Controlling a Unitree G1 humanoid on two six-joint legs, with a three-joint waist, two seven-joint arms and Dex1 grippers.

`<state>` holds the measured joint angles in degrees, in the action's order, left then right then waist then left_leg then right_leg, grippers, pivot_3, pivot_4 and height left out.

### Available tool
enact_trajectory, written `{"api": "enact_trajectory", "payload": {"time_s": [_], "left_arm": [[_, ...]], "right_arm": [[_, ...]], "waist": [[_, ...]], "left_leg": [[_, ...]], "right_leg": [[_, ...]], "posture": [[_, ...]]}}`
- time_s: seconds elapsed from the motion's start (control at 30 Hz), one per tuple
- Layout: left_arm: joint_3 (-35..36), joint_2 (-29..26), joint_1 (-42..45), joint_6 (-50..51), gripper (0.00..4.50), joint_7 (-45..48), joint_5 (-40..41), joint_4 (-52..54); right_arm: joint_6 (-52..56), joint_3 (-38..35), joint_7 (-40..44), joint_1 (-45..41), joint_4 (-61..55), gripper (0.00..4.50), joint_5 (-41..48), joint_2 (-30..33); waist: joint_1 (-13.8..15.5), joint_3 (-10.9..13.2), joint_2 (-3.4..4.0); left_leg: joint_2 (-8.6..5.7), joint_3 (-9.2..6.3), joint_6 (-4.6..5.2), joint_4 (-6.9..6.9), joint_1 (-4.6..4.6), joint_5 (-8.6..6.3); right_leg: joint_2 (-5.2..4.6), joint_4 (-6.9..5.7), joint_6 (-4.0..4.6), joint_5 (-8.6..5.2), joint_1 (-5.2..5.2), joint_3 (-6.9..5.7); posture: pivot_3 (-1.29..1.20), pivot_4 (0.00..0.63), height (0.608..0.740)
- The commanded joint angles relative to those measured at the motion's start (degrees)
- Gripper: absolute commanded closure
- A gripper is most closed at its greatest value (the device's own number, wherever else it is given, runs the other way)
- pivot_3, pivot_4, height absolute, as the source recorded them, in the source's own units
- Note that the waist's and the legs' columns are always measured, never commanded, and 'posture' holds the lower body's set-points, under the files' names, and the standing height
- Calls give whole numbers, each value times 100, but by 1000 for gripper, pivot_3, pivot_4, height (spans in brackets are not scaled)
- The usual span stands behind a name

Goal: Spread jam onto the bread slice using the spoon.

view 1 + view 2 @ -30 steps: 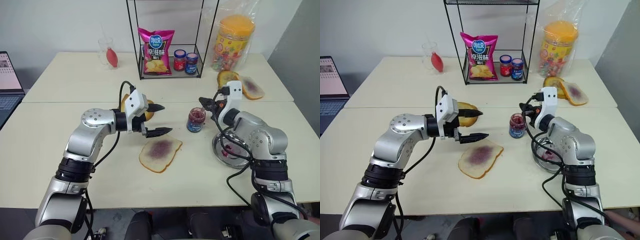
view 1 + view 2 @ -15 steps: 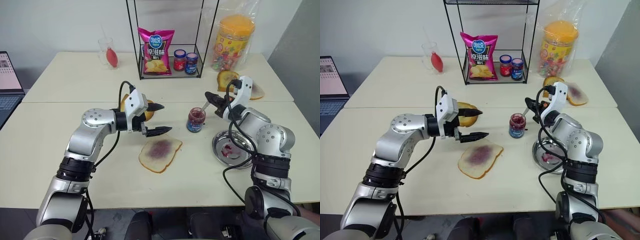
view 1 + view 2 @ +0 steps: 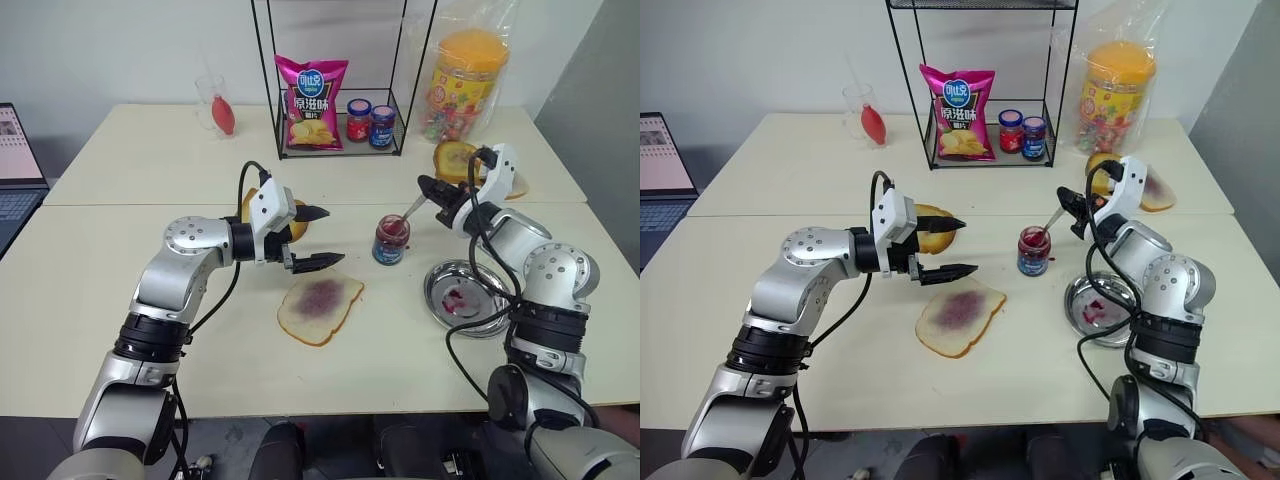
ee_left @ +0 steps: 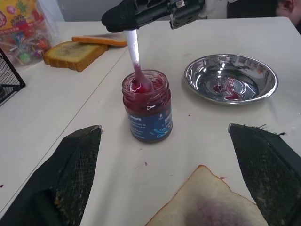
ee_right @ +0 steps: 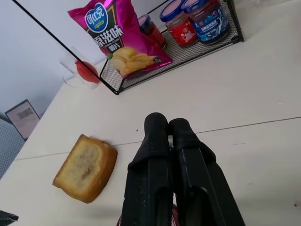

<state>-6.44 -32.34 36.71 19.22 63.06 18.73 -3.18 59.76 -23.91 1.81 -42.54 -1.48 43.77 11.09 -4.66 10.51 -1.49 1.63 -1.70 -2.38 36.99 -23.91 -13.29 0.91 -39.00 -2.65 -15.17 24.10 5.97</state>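
Left wrist view: we dip spoon in jam, upper centre | right gripper clamped on spoon | left gripper apart, empty | bread slice at bottom edge, small smear; spreading left.

4 bread slices, 5 jars, 1 spoon, 1 plate, 1 chip bag

I can't see the top of the spoon; its handle end is tucked inside the pinched right gripper. Its bowl is sunk in the jam, so I can't tell how much it carries. The brown toasted slice is partly behind the left gripper, at about 10 o'clock from it. A laptop is cut off at 9 o'clock. The blue jar label is too small for me to read.
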Motion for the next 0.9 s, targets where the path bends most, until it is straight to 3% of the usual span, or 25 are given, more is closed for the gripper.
{"api": "enact_trajectory", "payload": {"time_s": [0.03, 0.6, 0.9], "left_arm": [[85, -23, 167, -119, 0, -14, -28, 32], [76, -35, 266, -154, 0, 87, -54, -82], [193, -196, 295, -141, 0, 307, 24, -96]], "right_arm": [[69, -293, -208, -236, -241, 4468, 379, -58], [205, -823, -933, -106, -206, 4468, 1144, -101], [564, -1019, -1626, -281, -564, 4468, 2274, -115]], "waist": [[0, 0, 0], [-1, 0, 0], [-4, 0, 1]], "left_leg": [[0, 0, 0, 0, 0, 0], [0, -1, 0, -2, -1, 0], [0, -2, 0, -3, -1, 0]], "right_leg": [[0, 0, 0, 0, 0, 0], [0, 0, 0, 0, 0, -2], [0, 0, 0, 0, 1, -2]], "posture": [[0, 150, 740], [0, 150, 740], [0, 150, 740]]}}
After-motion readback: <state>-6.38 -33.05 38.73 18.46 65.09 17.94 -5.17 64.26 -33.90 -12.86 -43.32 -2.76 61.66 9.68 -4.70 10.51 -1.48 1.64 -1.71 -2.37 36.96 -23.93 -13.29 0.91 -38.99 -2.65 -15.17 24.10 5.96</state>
